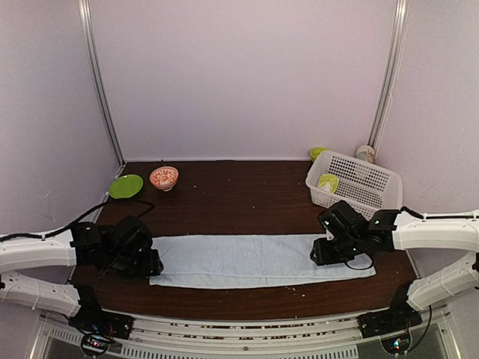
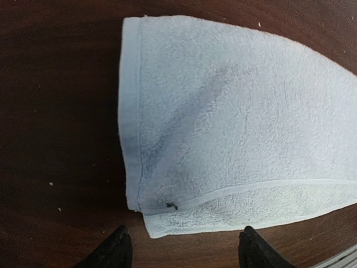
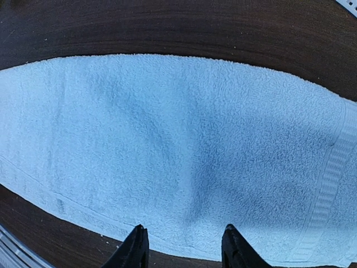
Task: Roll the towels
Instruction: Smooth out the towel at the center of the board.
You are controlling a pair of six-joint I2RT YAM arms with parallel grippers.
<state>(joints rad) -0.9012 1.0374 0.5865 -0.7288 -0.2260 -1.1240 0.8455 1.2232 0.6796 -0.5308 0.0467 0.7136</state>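
A long pale blue towel (image 1: 254,260) lies flat along the near part of the dark wooden table, folded double lengthwise. My left gripper (image 1: 150,263) is open and empty, low over the towel's left end; in the left wrist view the towel's corner (image 2: 150,220) lies just ahead of the open fingertips (image 2: 117,245). My right gripper (image 1: 323,253) is open and empty over the towel's right part (image 3: 184,151), its fingertips (image 3: 136,245) above the near hem. A lime-green and cream cup lies on its side in the white basket (image 1: 374,187).
The white basket stands at the back right. A green plate (image 1: 126,185) and a small red-patterned bowl (image 1: 164,177) sit at the back left. A green object (image 1: 318,152) and a white cup (image 1: 365,152) lie behind the basket.
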